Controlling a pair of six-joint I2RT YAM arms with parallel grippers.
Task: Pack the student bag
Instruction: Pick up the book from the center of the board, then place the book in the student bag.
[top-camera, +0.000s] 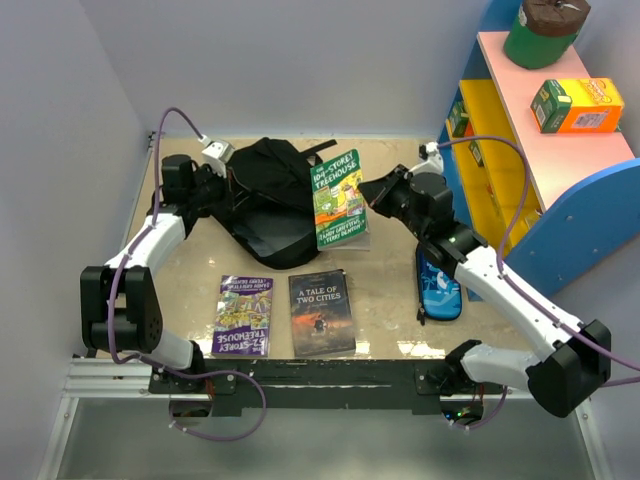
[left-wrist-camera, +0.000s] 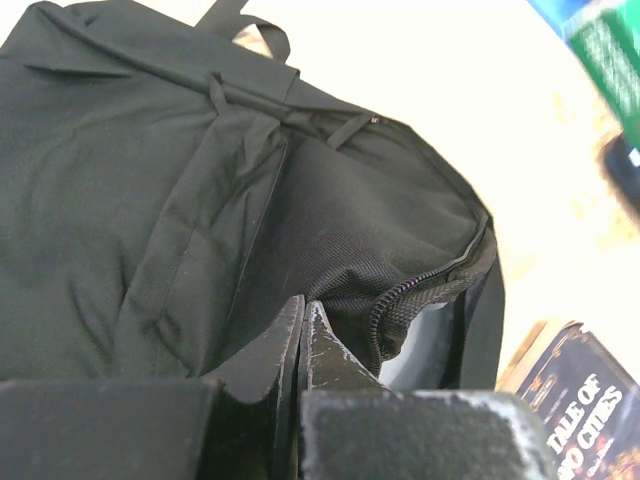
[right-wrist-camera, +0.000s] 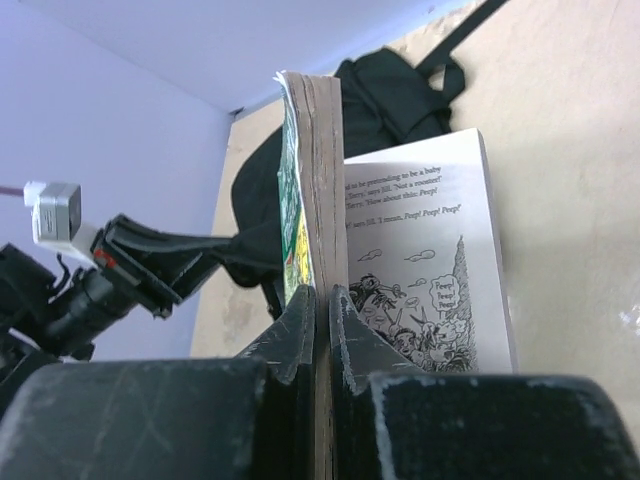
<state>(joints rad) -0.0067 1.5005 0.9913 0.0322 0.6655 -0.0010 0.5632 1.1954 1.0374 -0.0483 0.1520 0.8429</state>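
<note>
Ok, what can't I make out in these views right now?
Student bag interior: left wrist view, its own flap covers all but a grey sliver.
Whether the left gripper pinches fabric: its shut fingers hide the contact.
Pencil case: top view, right arm covers its upper end.

Student bag (top-camera: 262, 200) rear centre, Treehouse book (top-camera: 338, 198) at its right, two books (top-camera: 242, 315) in front, pencil case (top-camera: 438, 285) right.

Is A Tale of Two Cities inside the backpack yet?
No, A Tale of Two Cities lies flat on the table outside the black backpack, beside the purple Treehouse book.
</note>
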